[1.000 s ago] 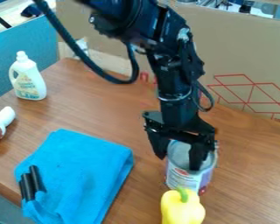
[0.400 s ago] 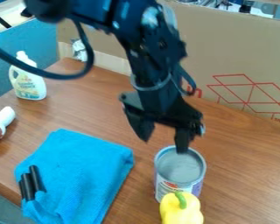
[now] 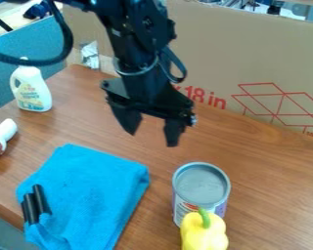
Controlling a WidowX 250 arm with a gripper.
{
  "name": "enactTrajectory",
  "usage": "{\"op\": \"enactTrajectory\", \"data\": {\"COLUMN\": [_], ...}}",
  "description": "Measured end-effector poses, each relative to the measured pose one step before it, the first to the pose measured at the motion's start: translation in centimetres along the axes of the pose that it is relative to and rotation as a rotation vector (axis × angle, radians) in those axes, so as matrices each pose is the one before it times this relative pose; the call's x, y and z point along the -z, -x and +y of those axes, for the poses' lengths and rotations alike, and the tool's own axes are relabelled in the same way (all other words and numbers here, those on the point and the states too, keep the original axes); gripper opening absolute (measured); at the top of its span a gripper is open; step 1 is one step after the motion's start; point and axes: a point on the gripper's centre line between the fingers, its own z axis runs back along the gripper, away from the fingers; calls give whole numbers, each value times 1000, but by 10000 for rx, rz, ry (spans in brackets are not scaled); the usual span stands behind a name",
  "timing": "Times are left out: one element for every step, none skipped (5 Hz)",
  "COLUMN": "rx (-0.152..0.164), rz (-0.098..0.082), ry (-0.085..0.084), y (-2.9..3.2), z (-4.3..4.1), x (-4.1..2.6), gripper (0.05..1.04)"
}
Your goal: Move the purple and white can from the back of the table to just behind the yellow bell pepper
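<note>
The tool [image 3: 152, 139] had its fingers down at the can [image 3: 201, 185] a moment ago; now it has risen clear and swung back toward the bottle [image 3: 31, 90], well apart from the can. The can itself has shifted a little nearer the towel [image 3: 90, 180]. Red lettering [image 3: 208, 99] on the cardboard has come into sight.

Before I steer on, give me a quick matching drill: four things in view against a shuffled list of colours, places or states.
1. gripper
2. can
3. cloth
4. pepper

A. blue, folded
B. yellow, in front of the can
C. fingers apart, nothing between them
D. upright, round grey top

Pairs: 1-C, 2-D, 3-A, 4-B
</note>
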Motion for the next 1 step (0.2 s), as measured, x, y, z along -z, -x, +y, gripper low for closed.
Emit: {"op": "enactTrajectory", "data": {"rx": [-333], "rz": [350], "ry": [-834], "y": [-299], "z": [4489], "x": [-401], "gripper": [1001]}}
